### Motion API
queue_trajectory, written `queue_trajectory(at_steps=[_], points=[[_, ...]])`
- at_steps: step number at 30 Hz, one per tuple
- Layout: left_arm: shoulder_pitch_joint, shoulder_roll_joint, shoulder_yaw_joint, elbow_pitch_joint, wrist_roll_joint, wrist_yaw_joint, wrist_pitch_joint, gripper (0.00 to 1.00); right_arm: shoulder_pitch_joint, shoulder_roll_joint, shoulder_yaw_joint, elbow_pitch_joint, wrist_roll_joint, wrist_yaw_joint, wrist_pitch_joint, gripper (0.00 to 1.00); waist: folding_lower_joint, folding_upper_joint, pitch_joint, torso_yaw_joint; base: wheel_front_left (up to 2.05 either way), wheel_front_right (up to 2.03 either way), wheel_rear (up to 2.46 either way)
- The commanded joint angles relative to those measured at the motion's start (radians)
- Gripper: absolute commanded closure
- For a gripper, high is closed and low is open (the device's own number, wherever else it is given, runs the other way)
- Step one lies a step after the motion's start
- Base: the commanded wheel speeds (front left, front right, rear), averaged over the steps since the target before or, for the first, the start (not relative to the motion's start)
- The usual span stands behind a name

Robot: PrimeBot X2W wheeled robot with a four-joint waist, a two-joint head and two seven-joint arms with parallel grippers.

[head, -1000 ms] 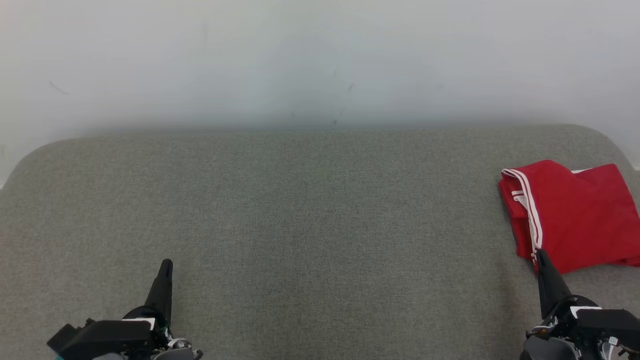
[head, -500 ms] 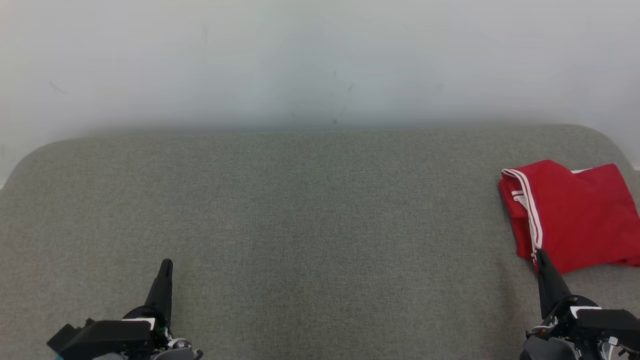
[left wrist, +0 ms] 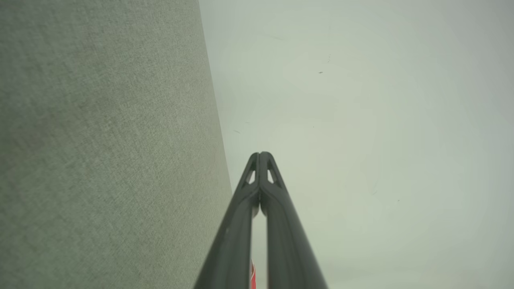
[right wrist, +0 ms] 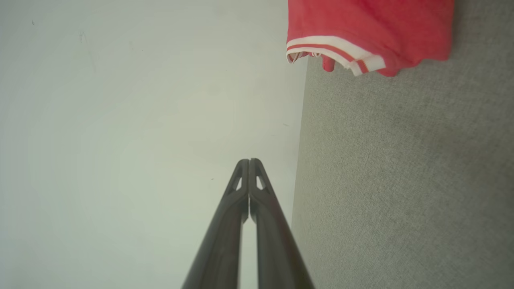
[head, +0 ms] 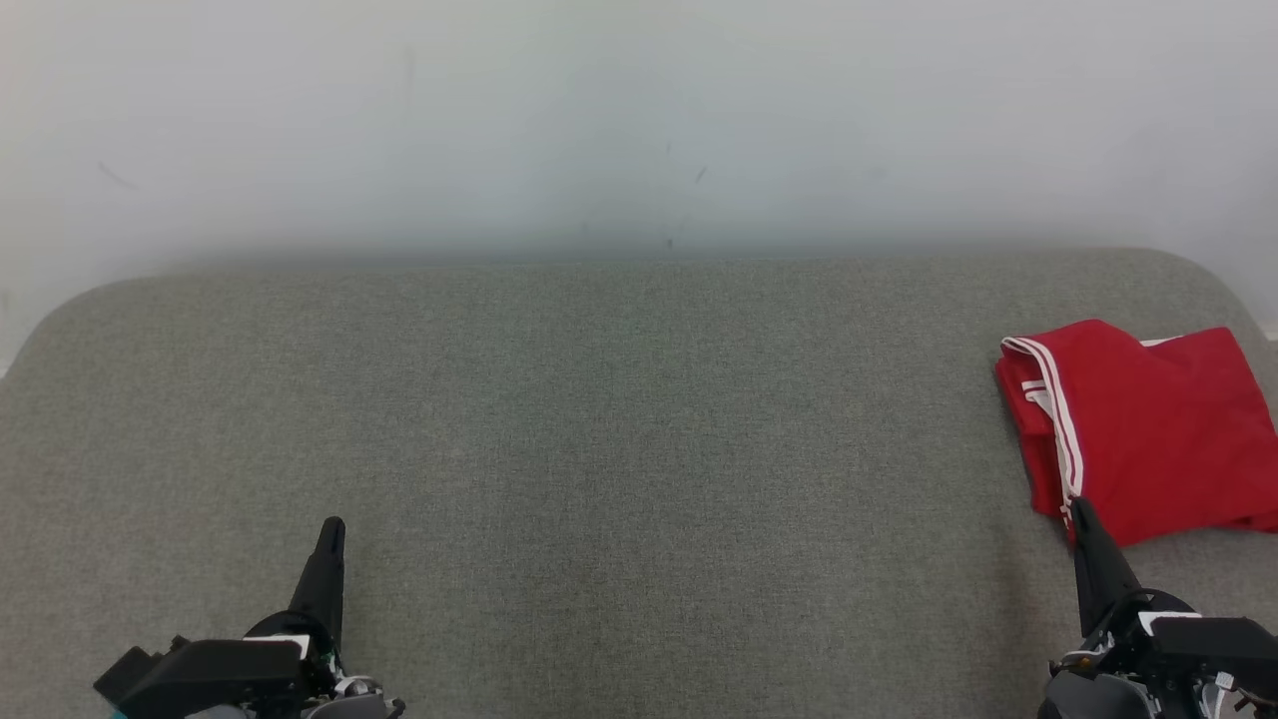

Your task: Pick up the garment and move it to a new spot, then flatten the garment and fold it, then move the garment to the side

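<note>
bench (head: 599, 449): grey cloth top, pale wall (head: 639, 120) behind.
garment (head: 1148, 429): red, white-striped, folded, at the bench's right edge.
handling: probably light and limp; pinch the thick striped fold.
left tool (head: 332, 526): fingers pressed together, empty.
right tool (head: 1078, 507): fingers pressed together, empty, near the garment.

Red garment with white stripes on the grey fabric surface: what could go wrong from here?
1. The red striped garment lies near the right edge of the grey fabric surface and runs out of the head view; it might overhang and slide off.
2. The shut right gripper points at its near hem; a forward move could snag the loose fold.
</note>
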Motion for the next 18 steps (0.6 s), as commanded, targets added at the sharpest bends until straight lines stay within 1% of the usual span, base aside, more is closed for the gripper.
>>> queue_trajectory(at_steps=[1,18], points=[[-0.005,0.004,0.001,0.003,-0.005,-0.003,0.005,1.00,-0.002,-0.001,0.000,-0.002,0.005,-0.002,0.001,1.00,0.0000,0.0000,0.000,0.000,0.00,0.00,0.00],[-0.005,0.004,0.001,0.002,-0.005,-0.003,0.005,1.00,-0.002,-0.001,-0.001,-0.002,0.005,-0.002,0.001,1.00,0.0000,0.0000,0.000,0.000,0.00,0.00,0.00]])
